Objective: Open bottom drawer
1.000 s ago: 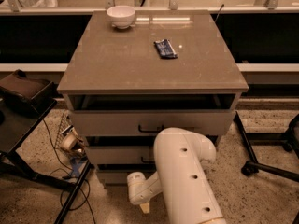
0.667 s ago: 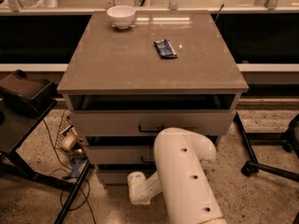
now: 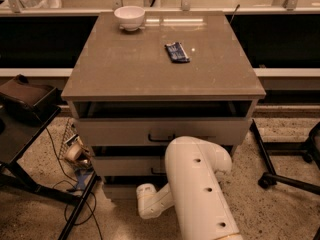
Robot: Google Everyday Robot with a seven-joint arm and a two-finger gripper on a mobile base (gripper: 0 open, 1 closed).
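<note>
The grey-beige cabinet (image 3: 160,69) has three drawers. The bottom drawer (image 3: 119,190) shows only as a narrow strip of front at lower left, and its handle is hidden behind my white arm (image 3: 197,189). The middle drawer (image 3: 125,165) and the top drawer (image 3: 120,132), with its black handle (image 3: 161,138), sit above it. My gripper is in sight, just left of the big arm segment, low in front of the lower drawers. A short white arm link (image 3: 150,202) juts left just below the bottom drawer's front.
A white bowl (image 3: 129,17) and a blue packet (image 3: 177,52) lie on the cabinet top. A black stand with a dark bag (image 3: 25,101) is at the left, with cables and clutter (image 3: 76,156) on the floor beside it. A chair base (image 3: 287,176) is at the right.
</note>
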